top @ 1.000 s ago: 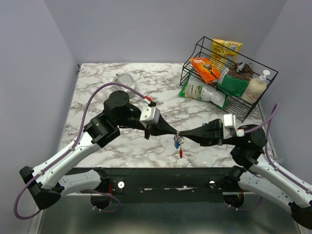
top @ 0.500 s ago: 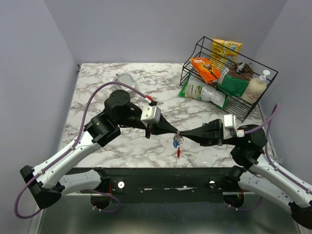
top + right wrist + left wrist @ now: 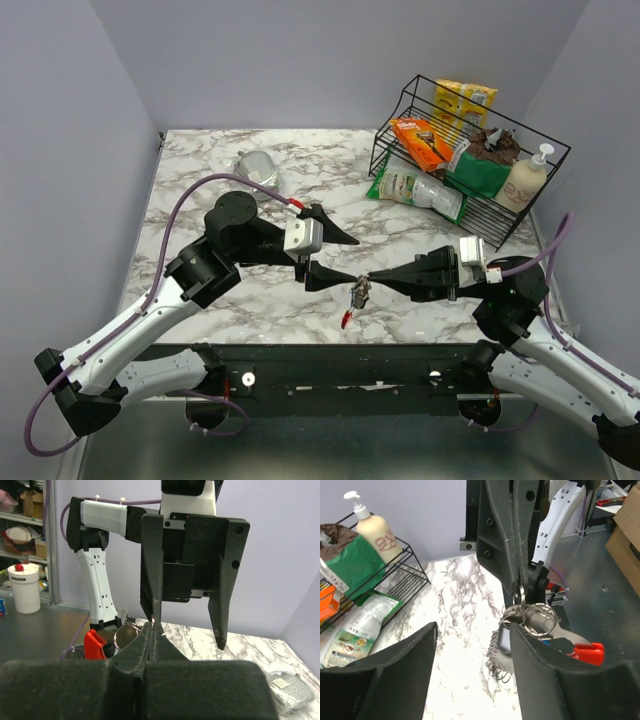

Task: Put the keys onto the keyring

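Observation:
The keyring (image 3: 357,292) hangs in the air over the table's front middle, its silver rings (image 3: 541,620) pinched at the top by my right gripper (image 3: 369,277), which is shut. The red tag (image 3: 346,319) dangles lowest. In the left wrist view a small dark key with a light centre (image 3: 504,641) hangs in the bunch, and the red tag (image 3: 590,654) shows behind it. My left gripper (image 3: 358,260) is open and holds nothing, its lower finger (image 3: 555,680) just beside the bunch. The right wrist view shows the shut right gripper (image 3: 153,626) with the ring (image 3: 125,636) beside it.
A black wire basket (image 3: 400,115) at the back right holds snack packs and a soap bottle (image 3: 527,180). A green-labelled bag (image 3: 415,190) lies at its foot. A clear wrapped object (image 3: 256,162) lies at the back left. The table's front edge (image 3: 330,343) runs just below the keyring.
My left gripper has opened and let go of the bunch, its upper finger swinging away toward the back. The keyring has sagged slightly left and down under the right gripper.

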Tool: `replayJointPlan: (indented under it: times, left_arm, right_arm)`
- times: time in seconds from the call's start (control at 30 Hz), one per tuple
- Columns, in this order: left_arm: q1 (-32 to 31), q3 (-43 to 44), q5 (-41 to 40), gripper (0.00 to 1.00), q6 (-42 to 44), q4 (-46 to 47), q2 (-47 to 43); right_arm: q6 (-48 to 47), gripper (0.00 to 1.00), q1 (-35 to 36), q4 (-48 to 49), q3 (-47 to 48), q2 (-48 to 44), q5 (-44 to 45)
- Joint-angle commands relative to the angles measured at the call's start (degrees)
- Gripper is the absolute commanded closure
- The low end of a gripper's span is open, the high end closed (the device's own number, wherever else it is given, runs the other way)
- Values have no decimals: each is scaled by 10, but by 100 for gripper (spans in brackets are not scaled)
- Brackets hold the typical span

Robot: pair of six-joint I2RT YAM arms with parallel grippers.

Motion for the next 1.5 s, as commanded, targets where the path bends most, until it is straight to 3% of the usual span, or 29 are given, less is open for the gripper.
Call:
replayJointPlan:
  times: [0.0, 0.23, 0.27, 0.4, 0.87, 1.47]
  left_arm:
    - [0, -21, -33, 26, 2, 10, -27]
    - [0, -34, -64, 19, 6, 6, -55]
    - [0, -37, -78, 12, 5, 12, -64]
    - [0, -74, -115, 1, -8, 65, -92]
    - [0, -146, -200, 1, 10, 180, -149]
    - [0, -160, -212, 1, 24, 175, -156]
  right_arm:
    - [-5, 100, 0, 16, 13, -9, -9]
    - [-4, 100, 0, 17, 9, -7, -10]
    - [-4, 100, 1, 16, 9, -7, -10]
    - [-6, 100, 0, 13, 8, -9, -8]
    - [-18, 100, 0, 4, 9, 2, -2]
    - [-22, 100, 0, 18, 3, 55, -5]
